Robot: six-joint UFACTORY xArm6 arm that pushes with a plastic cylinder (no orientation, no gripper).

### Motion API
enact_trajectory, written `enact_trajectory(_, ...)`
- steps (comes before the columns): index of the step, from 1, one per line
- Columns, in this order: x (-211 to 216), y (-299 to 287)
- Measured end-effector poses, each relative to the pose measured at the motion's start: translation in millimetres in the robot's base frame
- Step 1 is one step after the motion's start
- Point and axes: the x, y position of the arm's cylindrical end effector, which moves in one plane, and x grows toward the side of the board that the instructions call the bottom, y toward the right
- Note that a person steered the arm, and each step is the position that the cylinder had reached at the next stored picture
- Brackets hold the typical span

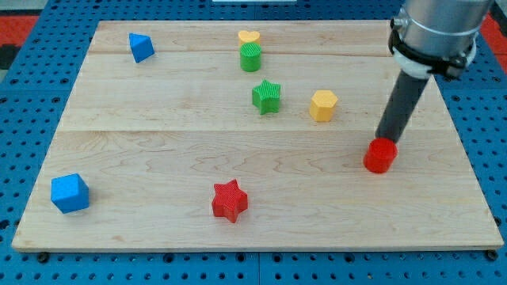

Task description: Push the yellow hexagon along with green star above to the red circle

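Ribbed plastic blocks on a pale wooden board [158, 150]. Rod tip [386, 140] meets the red circle [380, 156]; no pincer fitted, contact point hidden.

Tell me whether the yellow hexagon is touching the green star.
No, bare board shows between the yellow hexagon and the green star to its left.

the pale wooden tabletop [158, 150] carries a blue triangular block [141, 47] at the view's top left, a yellow heart [249, 36] touching a green cylinder [250, 58], a green star [267, 96], a yellow hexagon [323, 105], a red circle [380, 155], a red star [230, 200] and a blue cube [70, 193].
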Motion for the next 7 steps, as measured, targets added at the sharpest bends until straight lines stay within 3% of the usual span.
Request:
enact_trajectory(2,-24,-164)
enact_trajectory(3,-70,-202)
enact_trajectory(4,-75,-255)
enact_trajectory(5,-114,-211)
enact_trajectory(6,-101,-173)
enact_trajectory(7,-59,-140)
